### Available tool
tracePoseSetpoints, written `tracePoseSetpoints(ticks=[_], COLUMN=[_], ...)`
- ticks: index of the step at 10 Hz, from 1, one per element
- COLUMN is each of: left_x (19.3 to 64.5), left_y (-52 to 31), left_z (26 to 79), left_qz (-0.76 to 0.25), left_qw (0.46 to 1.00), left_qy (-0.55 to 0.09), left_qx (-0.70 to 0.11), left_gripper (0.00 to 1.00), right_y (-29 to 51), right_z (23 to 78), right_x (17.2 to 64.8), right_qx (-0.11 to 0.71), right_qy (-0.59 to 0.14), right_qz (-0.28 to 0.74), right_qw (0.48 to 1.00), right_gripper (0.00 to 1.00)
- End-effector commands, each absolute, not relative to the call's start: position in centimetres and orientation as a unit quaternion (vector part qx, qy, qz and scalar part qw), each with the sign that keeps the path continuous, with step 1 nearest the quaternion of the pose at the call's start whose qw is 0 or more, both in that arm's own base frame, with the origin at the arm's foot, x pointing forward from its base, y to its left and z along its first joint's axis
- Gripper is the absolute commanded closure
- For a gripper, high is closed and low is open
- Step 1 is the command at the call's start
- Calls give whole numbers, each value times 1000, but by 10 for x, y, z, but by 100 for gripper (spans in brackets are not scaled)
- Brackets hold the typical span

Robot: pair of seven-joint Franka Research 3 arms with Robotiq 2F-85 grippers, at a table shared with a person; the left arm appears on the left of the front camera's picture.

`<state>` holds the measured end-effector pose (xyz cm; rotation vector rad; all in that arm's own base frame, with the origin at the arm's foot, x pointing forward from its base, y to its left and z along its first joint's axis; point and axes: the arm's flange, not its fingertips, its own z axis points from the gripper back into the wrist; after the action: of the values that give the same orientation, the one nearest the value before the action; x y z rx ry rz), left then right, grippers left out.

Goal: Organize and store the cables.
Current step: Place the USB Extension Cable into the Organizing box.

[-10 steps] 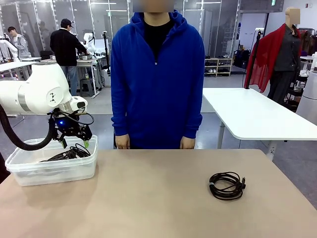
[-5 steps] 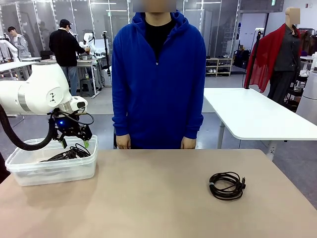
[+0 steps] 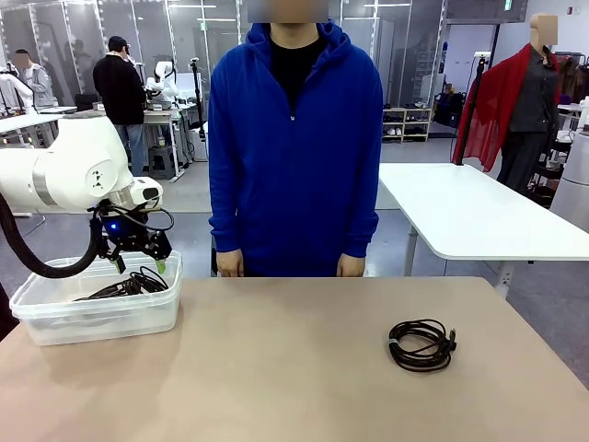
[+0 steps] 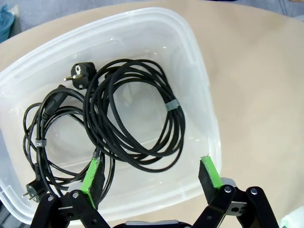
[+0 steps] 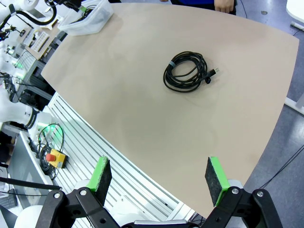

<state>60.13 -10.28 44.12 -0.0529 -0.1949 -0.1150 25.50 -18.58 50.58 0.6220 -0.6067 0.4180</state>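
Observation:
One black cable coil (image 3: 421, 344) lies on the tan table at the right, also seen from high above as the coil (image 5: 187, 73) in the right wrist view. A clear plastic bin (image 3: 92, 318) at the left holds two more cables (image 3: 129, 284): a thick braided coil (image 4: 133, 118) with a grey tie and a thinner cord (image 4: 47, 137) with a power plug. My left gripper (image 3: 140, 266) hovers just above the bin's far end, open and holding nothing (image 4: 150, 175). My right gripper (image 5: 157, 176) is open and bare, well above the table's near edge.
A person in a blue hoodie stands at the far edge, hands (image 3: 227, 264) hanging by the table rim. The bin (image 5: 88, 19) sits at the table's corner. A wide bare stretch of the tabletop (image 3: 294, 368) lies between bin and loose coil.

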Motion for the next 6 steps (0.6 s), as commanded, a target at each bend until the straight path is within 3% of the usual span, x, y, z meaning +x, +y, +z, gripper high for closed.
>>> tracePoseSetpoints(ticks=[1,4,6], left_x=[574,496,460], left_y=[-93,-73,-50], left_z=[466,524,547], left_qz=[-128,-300,-340], left_qw=[982,936,913], left_qy=[-119,-170,-215], left_qx=[-64,-71,-66], left_gripper=[0,0,0], right_y=[-186,-186,-186], right_z=[506,506,506], right_x=[254,254,254], right_qx=[301,301,301], right_qy=[-298,-298,-298], right_qz=[207,207,207], right_qw=[882,882,882], right_gripper=[0,0,0])
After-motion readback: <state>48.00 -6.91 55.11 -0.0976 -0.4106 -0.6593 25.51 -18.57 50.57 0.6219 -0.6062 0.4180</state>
